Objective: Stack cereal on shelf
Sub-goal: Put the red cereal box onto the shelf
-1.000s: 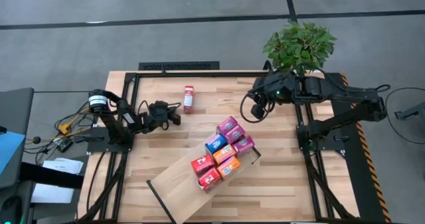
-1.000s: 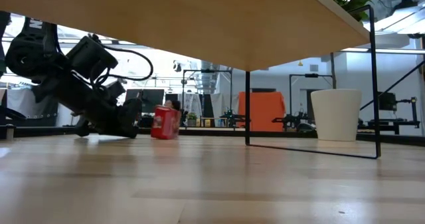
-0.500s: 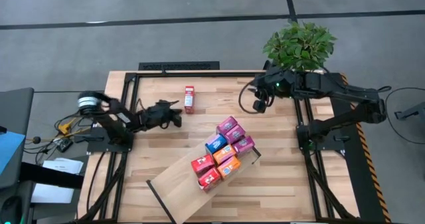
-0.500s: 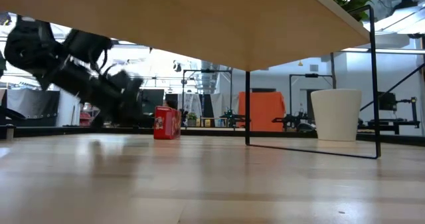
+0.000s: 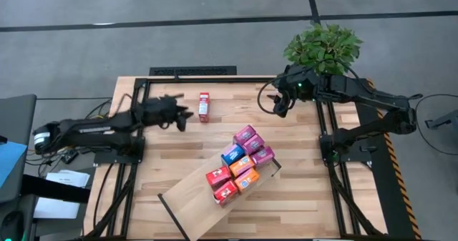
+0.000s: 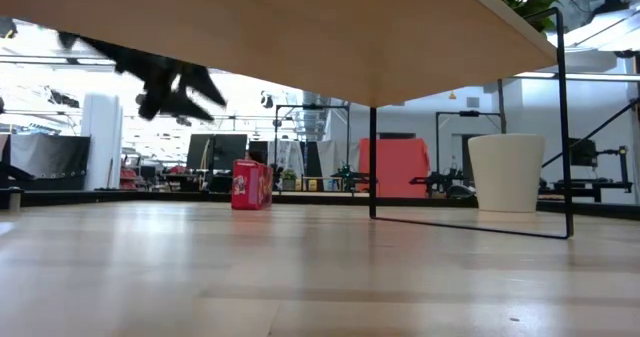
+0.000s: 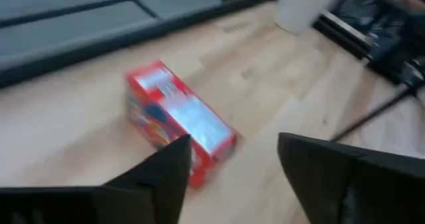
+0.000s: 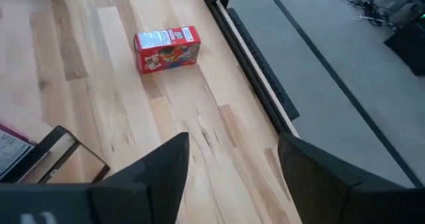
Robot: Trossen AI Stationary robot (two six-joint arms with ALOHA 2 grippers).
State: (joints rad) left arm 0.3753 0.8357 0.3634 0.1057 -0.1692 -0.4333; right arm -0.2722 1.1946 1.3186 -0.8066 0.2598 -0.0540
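A red cereal box (image 5: 203,106) lies flat on the tabletop near the far edge, also in the low view (image 6: 250,184) and both wrist views (image 7: 179,121) (image 8: 166,48). Several red, pink, orange and blue cereal boxes (image 5: 240,166) sit in a cluster on the far right end of the shelf (image 5: 189,194), which stands aslant on its black legs. My left gripper (image 5: 179,116) (image 7: 232,157) hangs open above the table, just left of the lone red box. My right gripper (image 5: 279,106) (image 8: 232,164) is open, raised to the right of that box.
A potted plant (image 5: 323,48) in a white pot (image 6: 505,172) stands at the far right corner. A black rail (image 5: 193,71) runs along the far edge. The shelf's thin black legs (image 6: 372,162) stand on the table. Bare tabletop lies between the lone box and the shelf.
My left gripper has risen from the tabletop to well above it, beside the red box, and its fingers have opened; its arm now stretches out from the left. The red box stays on the table. My right gripper has shifted a little toward the far edge.
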